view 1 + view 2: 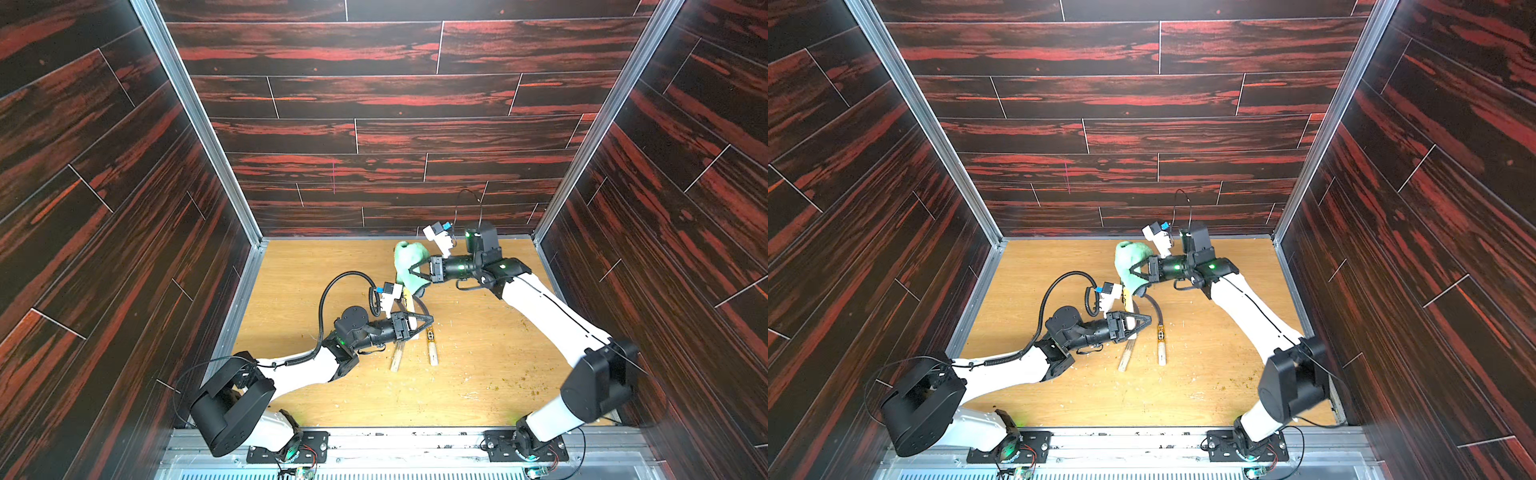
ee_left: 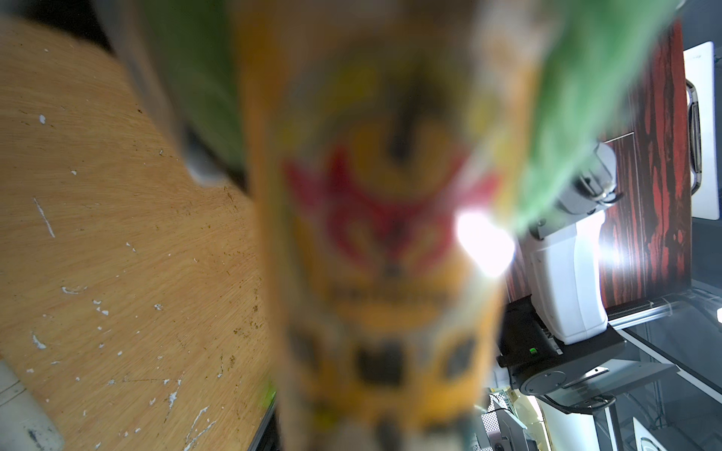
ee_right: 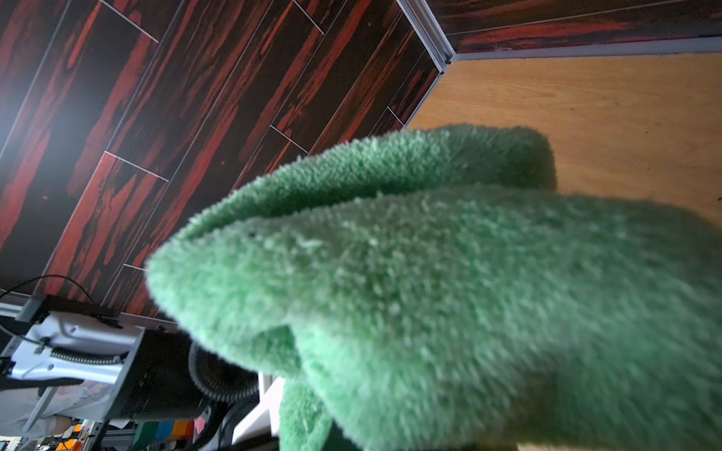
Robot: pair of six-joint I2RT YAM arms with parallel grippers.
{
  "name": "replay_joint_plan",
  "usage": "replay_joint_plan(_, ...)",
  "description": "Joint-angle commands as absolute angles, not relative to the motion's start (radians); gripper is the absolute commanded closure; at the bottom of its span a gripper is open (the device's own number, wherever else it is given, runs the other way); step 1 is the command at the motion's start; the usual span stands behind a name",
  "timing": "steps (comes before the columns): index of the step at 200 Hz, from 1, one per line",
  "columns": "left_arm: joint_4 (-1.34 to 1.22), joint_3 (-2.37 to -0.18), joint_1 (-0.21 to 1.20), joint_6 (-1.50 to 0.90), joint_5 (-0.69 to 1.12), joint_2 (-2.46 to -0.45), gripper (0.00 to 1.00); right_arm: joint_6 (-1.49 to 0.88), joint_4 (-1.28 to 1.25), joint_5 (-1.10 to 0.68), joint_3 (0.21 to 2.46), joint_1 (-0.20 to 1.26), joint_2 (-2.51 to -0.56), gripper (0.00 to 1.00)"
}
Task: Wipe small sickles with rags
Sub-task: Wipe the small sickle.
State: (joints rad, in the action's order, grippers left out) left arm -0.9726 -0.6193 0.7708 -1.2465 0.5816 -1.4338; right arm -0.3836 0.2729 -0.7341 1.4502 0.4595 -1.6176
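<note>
Three sickles on this wooden table (image 1: 498, 374), one of them lifted. The left gripper (image 1: 429, 320), roughly mid-table, is clamped on the pale handle of the labelled sickle (image 1: 409, 300). That sickle tilts up toward 12 o'clock, and its far end disappears behind the green cloth (image 1: 409, 259). In the left wrist view the handle (image 2: 383, 254) is just a yellow blur right at the lens.

At 6 o'clock from that gripper the plain sickle (image 1: 397, 359) lies flat, partly under it. Just beside it, at 5 o'clock, lies the banded sickle (image 1: 432, 351), its blade curving back toward the cloth.

The cloth is held up near the table's 12 o'clock edge. The right gripper (image 1: 415, 272) comes in from 3 o'clock, jaws pinched together on it. The right wrist view is mostly cloth (image 3: 429, 293).
</note>
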Motion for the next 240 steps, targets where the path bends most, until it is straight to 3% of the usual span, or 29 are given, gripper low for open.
replay_joint_plan(1,-1.002,-0.667,0.804,-1.204,0.634,-1.421,1.0,-0.404,0.226,-0.749,1.51,0.465,-1.687,1.0)
replay_joint_plan(150,-0.722,-0.687,0.813,-1.053,0.669,-1.236,1.0,-0.365,0.304,-0.809,1.743,0.45,-2.003,1.0)
replay_joint_plan(240,-0.609,-0.66,0.811,-0.976,0.571,-1.115,1.0,-0.355,0.342,-0.749,1.582,0.411,-1.943,1.0)
